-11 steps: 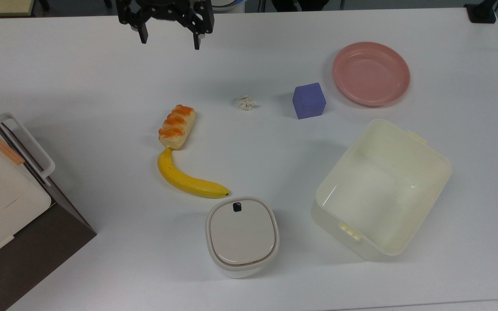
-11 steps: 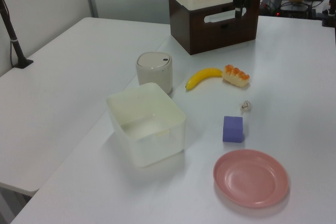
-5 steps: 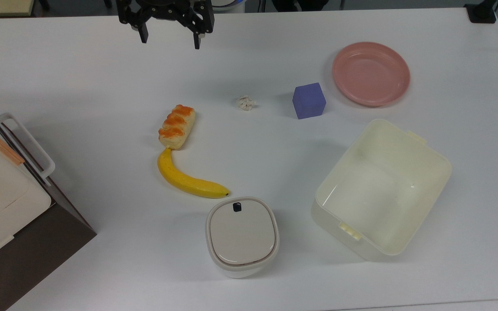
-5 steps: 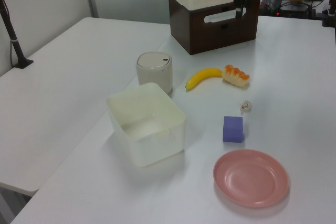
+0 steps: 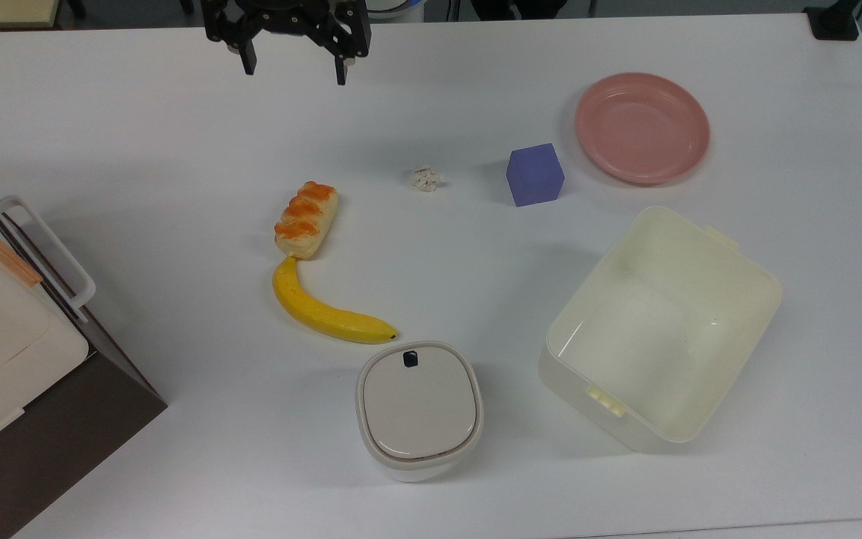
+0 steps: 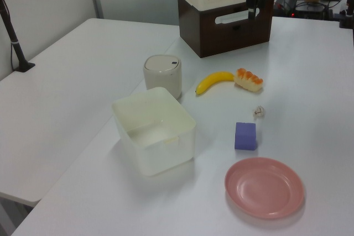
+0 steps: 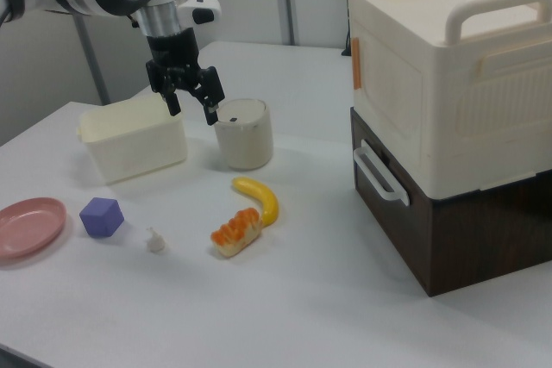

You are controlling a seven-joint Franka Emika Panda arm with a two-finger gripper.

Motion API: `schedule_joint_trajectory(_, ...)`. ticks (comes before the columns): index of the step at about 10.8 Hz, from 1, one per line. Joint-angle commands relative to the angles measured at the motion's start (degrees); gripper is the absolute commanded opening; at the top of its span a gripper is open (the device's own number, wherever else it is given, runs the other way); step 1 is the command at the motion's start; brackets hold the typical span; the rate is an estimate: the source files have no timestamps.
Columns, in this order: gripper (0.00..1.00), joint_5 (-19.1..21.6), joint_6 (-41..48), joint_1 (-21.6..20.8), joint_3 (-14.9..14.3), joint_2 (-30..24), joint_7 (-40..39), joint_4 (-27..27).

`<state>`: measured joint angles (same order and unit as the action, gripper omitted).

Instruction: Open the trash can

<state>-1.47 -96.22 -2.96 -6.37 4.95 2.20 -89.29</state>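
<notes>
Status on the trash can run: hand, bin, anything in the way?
Hand open, empty, high above the table's far edge. Trash can lid shut, button untouched. Banana lies just beside the bin.

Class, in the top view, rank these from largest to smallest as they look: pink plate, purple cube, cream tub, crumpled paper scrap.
1. cream tub
2. pink plate
3. purple cube
4. crumpled paper scrap

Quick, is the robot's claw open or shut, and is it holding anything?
Gripper: open, holding nothing, up in the air far from the trash can.
</notes>
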Motion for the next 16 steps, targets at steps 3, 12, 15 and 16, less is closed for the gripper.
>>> schedule_joint_trajectory(3,1.0,0.2,1.7,-0.1,-0.1,-0.9,-2.6,-0.1)
schedule_joint_trajectory(12,1.0,0.2,1.7,-0.1,0.2,-0.8,-2.6,-0.4)
schedule_joint_trajectory(15,1.0,0.2,1.6,-0.2,0.5,-0.6,-2.6,-0.4)
schedule_joint_trajectory(16,1.0,0.2,1.3,-0.2,0.5,-0.5,-2.6,-0.4)
